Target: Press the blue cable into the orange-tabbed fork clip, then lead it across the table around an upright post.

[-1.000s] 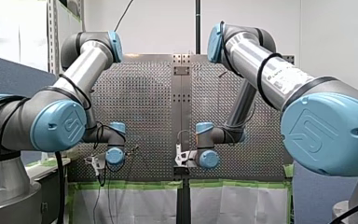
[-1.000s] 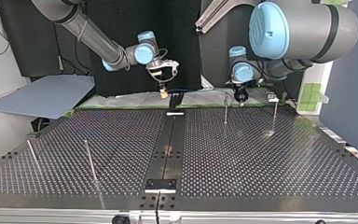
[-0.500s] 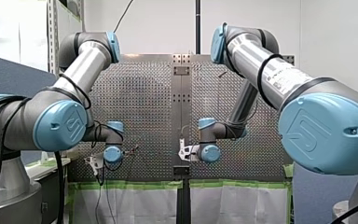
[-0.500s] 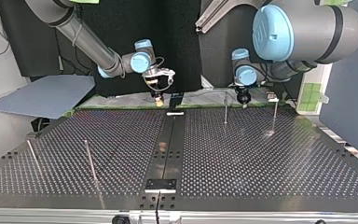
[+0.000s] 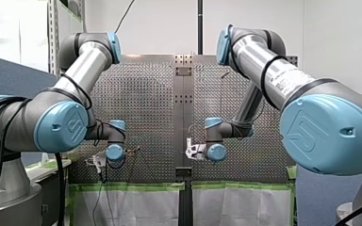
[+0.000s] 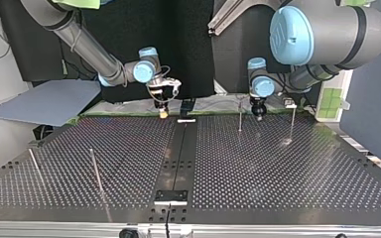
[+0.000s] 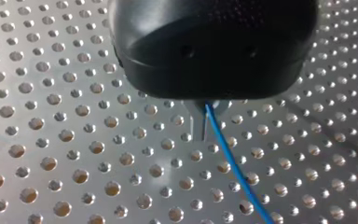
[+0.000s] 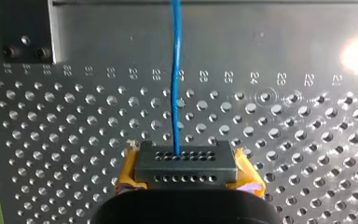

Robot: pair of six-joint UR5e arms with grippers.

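- My left gripper [image 7: 205, 117]: fingers pinch the blue cable [image 7: 230, 161], which trails toward 5 o'clock over the desk [image 7: 74, 140].
- My right gripper [image 8: 185, 162]: fingers grip a dark block with holes, and the cable leaves at 12 o'clock.
- Recommend: hold the span taut, arms moving together.

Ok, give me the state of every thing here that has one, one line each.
My black left gripper: shut on the thin blue cable.
My yellow-padded right gripper: gripping a dark block with holes.
The blue cable: runs straight ahead of my right gripper, over the perforated metal table.
Thin upright metal posts: standing, no cable seen around any.
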